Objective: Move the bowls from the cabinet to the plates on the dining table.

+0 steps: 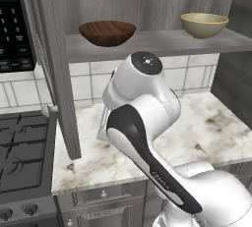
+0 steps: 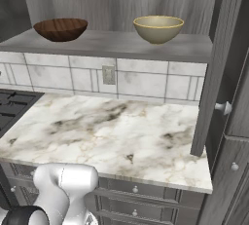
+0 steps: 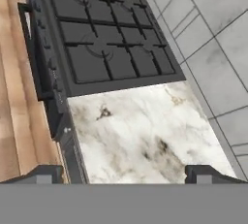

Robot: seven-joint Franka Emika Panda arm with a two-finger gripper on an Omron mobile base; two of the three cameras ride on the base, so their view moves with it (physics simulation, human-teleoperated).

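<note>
A: Bowls first. Where do they sit?

B: Both are on the open cabinet shelf (image 2: 121, 46), well apart. The wooden bowl (image 1: 107, 33) is toward the stove side, the tan bowl (image 1: 204, 24) toward the far end. Each stands upright on its foot, and as far as I can see inside, both are empty.

A: And the cabinet itself?

B: Its door (image 1: 54, 64) is swung out and seen edge-on, so the shelf is exposed from the front. That looks deliberate: nothing blocks a reach in.

A: What is the claw doing?

B: The gripper (image 3: 124, 174) has its two dark tips spread wide with nothing between them. It points down at the marble worktop (image 3: 145, 136), beside the black gas hob (image 3: 106, 43), not at the shelf. The white arm (image 1: 142, 118) is folded low in front of the counter.

A: So how far along is the job?

B: Barely started, I'd judge. Neither bowl is lifted, and the hand must rise and turn toward the shelf before it can take one.
</note>
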